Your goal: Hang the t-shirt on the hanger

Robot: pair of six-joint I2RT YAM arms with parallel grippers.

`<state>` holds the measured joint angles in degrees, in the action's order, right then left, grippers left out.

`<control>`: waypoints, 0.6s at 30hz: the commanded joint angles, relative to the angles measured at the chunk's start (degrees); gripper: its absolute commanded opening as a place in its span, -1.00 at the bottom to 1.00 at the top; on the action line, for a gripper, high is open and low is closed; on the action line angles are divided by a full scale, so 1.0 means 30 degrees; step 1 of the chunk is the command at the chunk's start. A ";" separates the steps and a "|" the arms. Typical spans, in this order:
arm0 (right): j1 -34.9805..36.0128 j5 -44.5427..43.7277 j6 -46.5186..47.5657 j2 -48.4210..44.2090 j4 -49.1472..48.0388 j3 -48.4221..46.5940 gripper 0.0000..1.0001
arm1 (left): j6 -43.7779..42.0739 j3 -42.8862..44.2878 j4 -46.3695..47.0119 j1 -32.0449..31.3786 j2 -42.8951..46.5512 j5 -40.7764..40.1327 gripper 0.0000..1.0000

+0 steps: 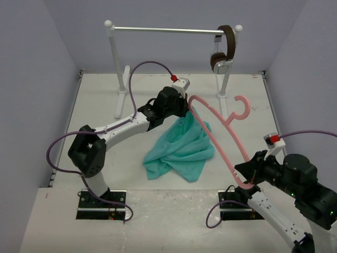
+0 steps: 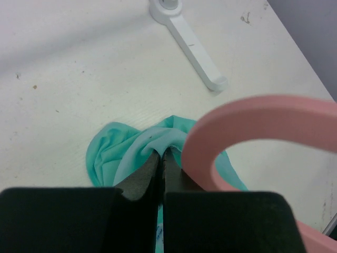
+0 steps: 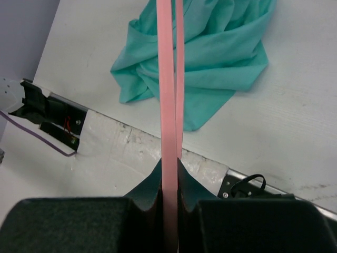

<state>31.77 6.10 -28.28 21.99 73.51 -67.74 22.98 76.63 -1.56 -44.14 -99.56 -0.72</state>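
Tabletop [image 1: 105,105] with 1 t-shirt [image 1: 181,153], 1 hanger [image 1: 216,143], 1 rack [image 1: 163,30]

I see a plain teal-green t-shirt [image 1: 181,150], a pale-pink hanger [image 3: 167,105], brown-and-silver headphones [image 1: 221,62] at one o'clock, a white rack [image 1: 163,30] and an off-white, speckled worktop [image 1: 105,100].

No text, label, brand, number or sign can be read in any of the views; a small dark mark [image 2: 246,18] is seen on the table [image 2: 79,63] near its far edge in the left wrist view; it is too small and blurred to be made out, and it is perhaps only a scuff rather than writing.
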 commanded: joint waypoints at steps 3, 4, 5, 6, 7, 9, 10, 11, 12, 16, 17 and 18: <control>0.0038 0.0215 -0.0960 0.0088 0.2185 0.0550 -1.00 | 0.1694 0.1322 0.0079 0.0036 -0.0770 -0.0083 -1.00; 0.0016 -0.0070 -0.1008 0.0110 0.2184 0.0824 -1.00 | 0.1810 0.1318 0.0081 0.0036 -0.0770 -0.0087 -1.00; 0.0016 -0.0095 -0.1068 0.0110 0.2143 0.0996 -1.00 | 0.1899 0.1261 0.0111 0.0036 -0.0768 -0.0143 -1.00; 0.0017 0.0018 -0.1182 0.0108 0.1867 0.1176 -1.00 | 0.2040 0.1203 0.0167 0.0036 -0.0739 -0.0197 -1.00; 0.0044 0.0074 -0.1239 0.0082 0.1859 0.1431 -1.00 | 0.2098 0.1146 0.0167 0.0036 -0.0711 -0.0172 -1.00; 0.0042 -0.0008 -0.1326 0.0166 0.1402 0.1998 -1.00 | 0.2212 0.1061 0.0111 0.0036 -0.0629 -0.0396 -1.00; 0.0020 -0.0114 -0.1327 0.0270 0.1370 0.2192 -1.00 | 0.2240 0.1059 0.0083 0.0036 -0.0598 -0.0506 -1.00; 0.0035 -0.0306 -0.1346 0.0422 0.1249 0.2571 -1.00 | 0.2263 0.1039 -0.0077 0.0036 -0.0457 -0.0795 -1.00; 0.0045 -0.0468 -0.1356 0.0611 0.0980 0.2805 -1.00 | 0.2288 0.0984 -0.0169 0.0036 -0.0329 -0.0960 -1.00; 0.0045 -0.1996 -0.1613 0.1744 -0.0269 0.2696 -1.00 | 0.2503 0.0682 -0.0636 0.0036 0.0440 -0.1375 -1.00; 0.0045 -0.3305 -0.1725 0.2493 -0.0831 0.2397 -1.00 | 0.2746 0.0439 -0.0917 0.0036 0.0963 -0.1823 -1.00; 0.0045 -0.3923 -0.1692 0.2944 -0.1131 0.2035 -1.00 | 0.3014 -0.0028 -0.0945 0.0036 0.1635 -0.2377 -1.00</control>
<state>31.82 3.68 -31.95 25.20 76.78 -59.12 29.33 77.64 -3.76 -44.16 -101.68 -2.81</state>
